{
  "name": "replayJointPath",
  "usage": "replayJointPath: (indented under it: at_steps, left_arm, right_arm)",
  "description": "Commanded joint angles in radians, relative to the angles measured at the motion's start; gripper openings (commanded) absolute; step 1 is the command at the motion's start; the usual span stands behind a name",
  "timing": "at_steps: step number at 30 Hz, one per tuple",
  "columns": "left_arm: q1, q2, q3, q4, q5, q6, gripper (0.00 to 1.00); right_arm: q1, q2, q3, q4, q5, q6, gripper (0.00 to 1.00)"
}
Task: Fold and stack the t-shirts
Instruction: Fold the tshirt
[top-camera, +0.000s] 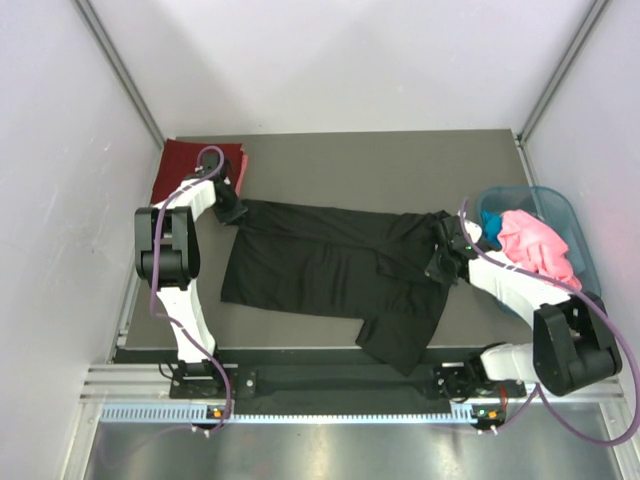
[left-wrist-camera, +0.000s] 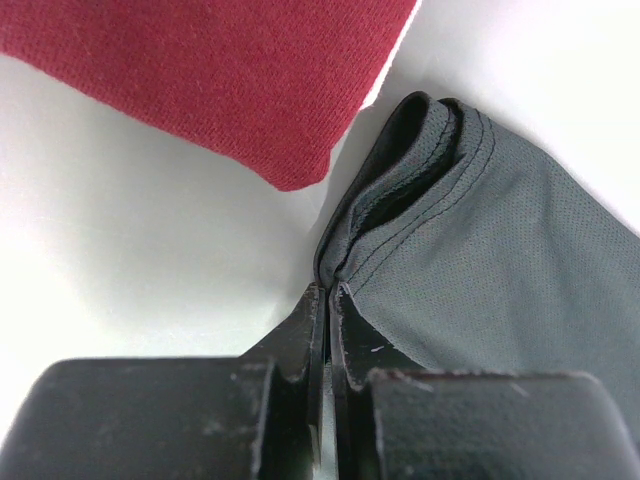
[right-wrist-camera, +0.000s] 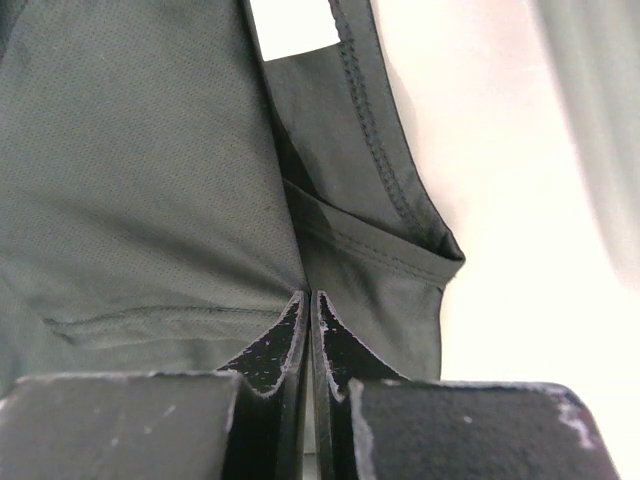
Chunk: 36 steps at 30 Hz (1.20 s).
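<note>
Sprawling across the grey table (top-camera: 400, 165), the black shirt (top-camera: 330, 275) lies rumpled, one sleeve trailing toward the near edge. The red shirt (top-camera: 200, 165) sits folded at the far left corner, and the pink shirt (top-camera: 535, 245) is in the basket (top-camera: 560, 205). The left gripper (left-wrist-camera: 327, 300) pinches the black hem just beside the red shirt. The right gripper (right-wrist-camera: 308, 305) pinches cloth near the basket. Such thin pinches could slip under an uneven pull, and the left arm could snag the red shirt. Plain white walls enclose the table.

This looks like a robotics lab test cell. Plain white wall panels (top-camera: 350, 60) on grey metal corner posts (top-camera: 122, 75) enclose a dark grey tabletop (top-camera: 400, 170) fronted by a silver aluminium mounting rail (top-camera: 130, 380).
</note>
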Motion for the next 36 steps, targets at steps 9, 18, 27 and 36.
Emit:
replayJointPath:
  at_steps: [9, 18, 27, 36]
  left_arm:
    - [0.003, 0.036, -0.024, -0.023, -0.085, 0.002, 0.0]
    - [0.006, 0.014, 0.051, -0.097, -0.148, 0.005, 0.2]
    - [0.003, -0.062, 0.137, -0.068, 0.029, 0.039, 0.44]
    - [0.002, 0.01, 0.069, 0.163, 0.385, 0.003, 0.42]
  right_arm:
    - [0.03, -0.07, -0.051, 0.022, -0.01, 0.121, 0.0]
    - [0.028, -0.087, -0.06, 0.002, -0.001, 0.163, 0.27]
    - [-0.105, -0.052, 0.072, 0.09, -0.097, -0.11, 0.39]
    - [-0.199, 0.162, 0.191, 0.333, -0.202, -0.275, 0.38]
